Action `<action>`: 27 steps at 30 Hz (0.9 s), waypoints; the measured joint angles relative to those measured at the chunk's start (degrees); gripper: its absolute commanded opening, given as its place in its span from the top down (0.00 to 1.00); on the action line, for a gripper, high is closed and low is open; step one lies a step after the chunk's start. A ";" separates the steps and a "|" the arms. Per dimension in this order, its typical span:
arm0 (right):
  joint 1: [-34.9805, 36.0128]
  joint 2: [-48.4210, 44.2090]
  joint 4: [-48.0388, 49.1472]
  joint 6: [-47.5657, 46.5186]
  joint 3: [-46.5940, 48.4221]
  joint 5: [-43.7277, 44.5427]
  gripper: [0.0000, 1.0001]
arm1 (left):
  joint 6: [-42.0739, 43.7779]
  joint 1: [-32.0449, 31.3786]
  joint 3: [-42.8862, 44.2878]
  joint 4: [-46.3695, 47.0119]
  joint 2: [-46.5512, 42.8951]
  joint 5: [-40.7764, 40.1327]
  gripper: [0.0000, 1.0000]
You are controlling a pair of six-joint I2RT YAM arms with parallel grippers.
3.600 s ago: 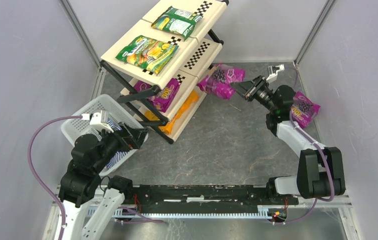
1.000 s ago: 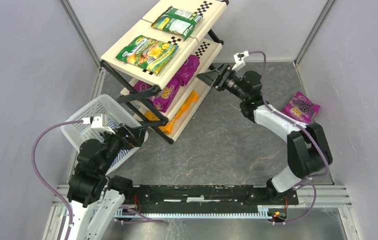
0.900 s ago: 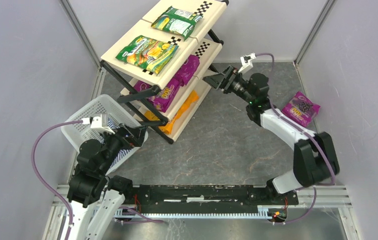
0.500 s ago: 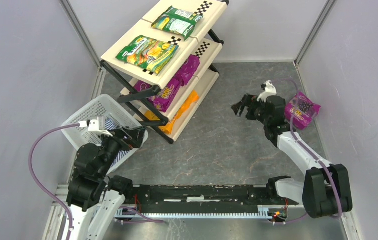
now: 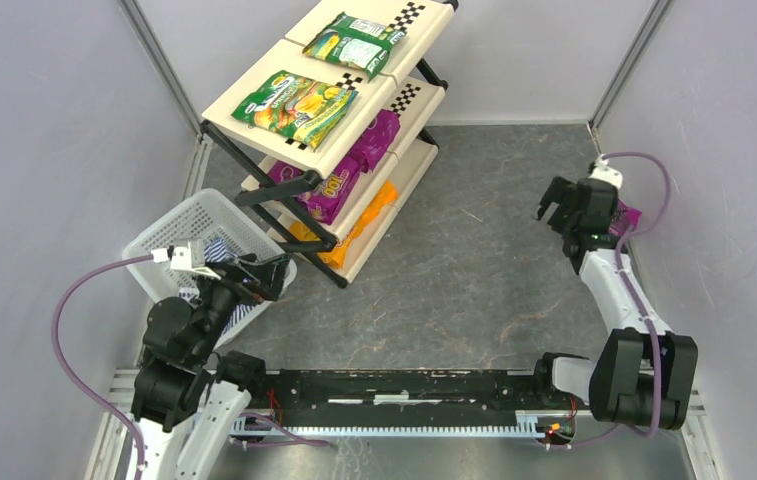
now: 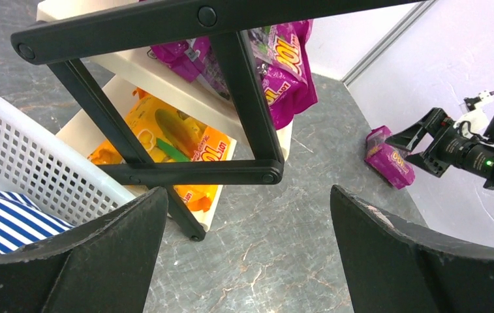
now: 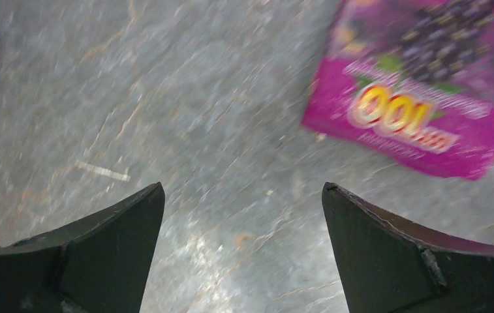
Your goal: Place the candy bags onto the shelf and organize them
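Change vs a second ago: the right gripper is no longer being held at the shelf. It is being swung back toward the right edge of the top view, jaws spread wide with nothing between them. A second purple bag is now being carried on the middle tier next to the first purple bag, so that placement is being counted as done. Only the last purple bag is being left on the desk. It is lying flat, print up, at the upper right of the right wrist view, and is mostly hidden by the arm in the top view. Its "100" end is being pointed toward the lower frame edge and its grape end toward the top, cropped. In the left wrist view its long axis is being seen running upper left to lower right. The left gripper is being held wide and empty beside the basket.
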 measured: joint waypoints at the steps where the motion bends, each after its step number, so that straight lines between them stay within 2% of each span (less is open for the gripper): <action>1: -1.51 0.26 -0.48 -0.24 1.29 0.48 0.02 | 0.00 0.00 -0.07 0.33 -0.37 -0.11 0.00; 6: -8.48 0.48 -1.14 -1.46 5.97 4.39 0.02 | 0.00 0.00 -0.15 0.79 -1.49 -0.35 0.00; 13: -14.71 1.99 1.64 1.07 6.60 8.98 0.02 | 0.00 -0.61 -0.79 1.20 -4.57 0.09 0.00; 22: -16.90 18.27 3.54 0.35 12.04 10.19 0.02 | 0.00 -4.04 -0.87 1.84 -7.93 -0.15 0.00; 27: -16.94 20.76 3.52 -2.60 13.05 10.12 0.02 | 0.00 -4.79 -0.87 1.99 -8.02 -0.26 0.00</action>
